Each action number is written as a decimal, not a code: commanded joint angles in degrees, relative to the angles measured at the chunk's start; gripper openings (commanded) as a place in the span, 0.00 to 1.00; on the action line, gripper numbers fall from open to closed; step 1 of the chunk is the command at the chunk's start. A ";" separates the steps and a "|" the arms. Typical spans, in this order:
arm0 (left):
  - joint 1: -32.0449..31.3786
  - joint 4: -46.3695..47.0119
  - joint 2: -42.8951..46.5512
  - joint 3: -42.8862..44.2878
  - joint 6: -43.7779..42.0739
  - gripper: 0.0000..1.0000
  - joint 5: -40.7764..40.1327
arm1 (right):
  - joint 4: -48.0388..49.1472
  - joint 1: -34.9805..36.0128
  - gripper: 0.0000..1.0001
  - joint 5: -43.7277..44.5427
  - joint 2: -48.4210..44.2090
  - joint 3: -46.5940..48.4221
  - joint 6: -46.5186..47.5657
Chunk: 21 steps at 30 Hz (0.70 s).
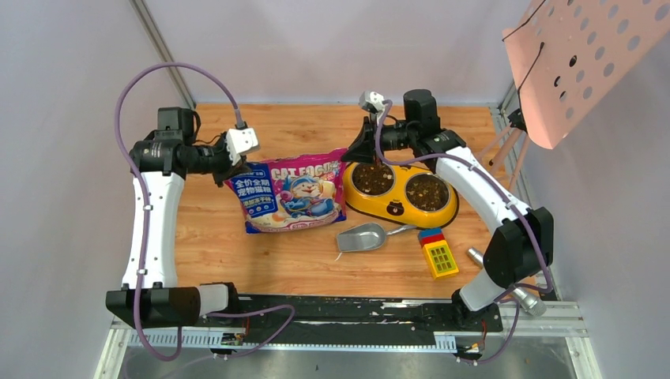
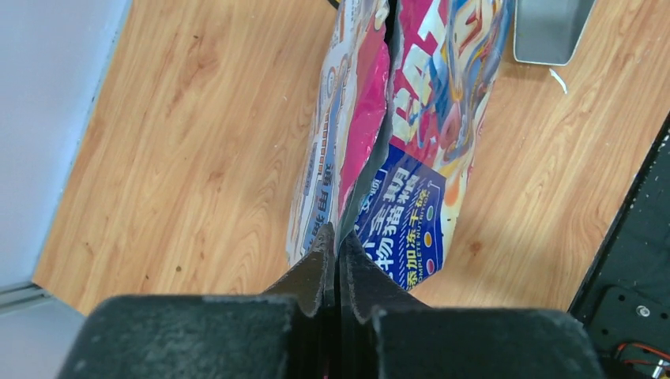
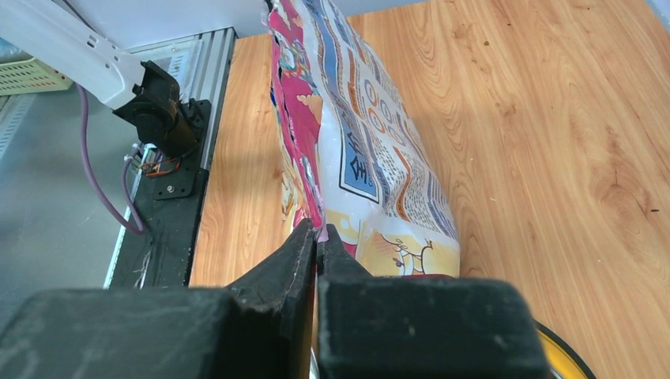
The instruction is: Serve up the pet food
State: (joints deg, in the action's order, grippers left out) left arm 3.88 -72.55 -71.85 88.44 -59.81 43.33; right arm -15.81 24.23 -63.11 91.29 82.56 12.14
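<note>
Left hand (image 1: 231, 175) is clamped shut on the upper left corner of the cat food bag (image 1: 294, 197). In the left wrist view both fingers (image 2: 322, 264) are pressed together on the bag's edge, no gap. Right hand (image 1: 353, 154) is the same: closed on the bag's upper right corner, and in the right wrist view its fingertips (image 3: 304, 245) pinch the foil edge. The bag spans between the two hands at mid-table, printed face toward the top camera. Can't tell if its lower edge rests on the table (image 1: 237, 253). In the left wrist view the two panels of the bag (image 2: 411, 118) stand apart along the top, with grey lining showing in the slit. Pet food (image 1: 373, 178) is visible as dark brown kibble in both bowls of the yellow feeder (image 1: 399, 210), which sits just right of the bag, directly under the right hand. No kibble can be seen inside the bag from any view. The grey metal scoop (image 1: 363, 237) lies on the table near the bag's lower right corner, in front of the feeder and apart from both. Toy blocks (image 1: 437, 251) sit right of the scoop. A pink perforated panel (image 1: 585, 55) is at upper right.
</note>
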 commanded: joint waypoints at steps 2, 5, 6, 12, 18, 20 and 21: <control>0.52 -4.70 0.97 4.61 -5.86 0.00 -2.30 | -1.06 -4.77 0.00 -1.74 -3.32 4.11 1.32; 0.53 -5.58 0.61 4.95 -3.74 0.00 1.46 | -4.73 -2.27 0.08 -0.40 -1.16 8.80 7.09; 0.28 -5.23 0.56 5.00 -1.85 0.00 3.46 | -5.99 -0.55 0.24 1.64 -0.37 10.73 8.96; -3.16 -1.91 0.80 3.85 3.03 0.00 4.34 | -7.62 8.27 0.62 6.62 6.78 21.04 11.55; -3.30 0.88 1.35 3.41 6.41 0.00 4.59 | -13.75 12.13 0.68 2.97 14.59 30.04 14.11; -3.32 1.21 1.30 3.59 6.87 0.00 4.25 | -15.12 13.09 0.69 1.78 15.77 31.07 14.89; -3.30 1.33 1.22 3.76 7.03 0.00 3.37 | -15.65 13.50 0.70 1.43 16.13 31.27 15.33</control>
State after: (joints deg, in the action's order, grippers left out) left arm 1.13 -75.75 -72.34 89.76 -55.59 43.48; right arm -26.59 36.97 -58.67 105.23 110.76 23.97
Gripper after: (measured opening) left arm 0.009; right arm 0.686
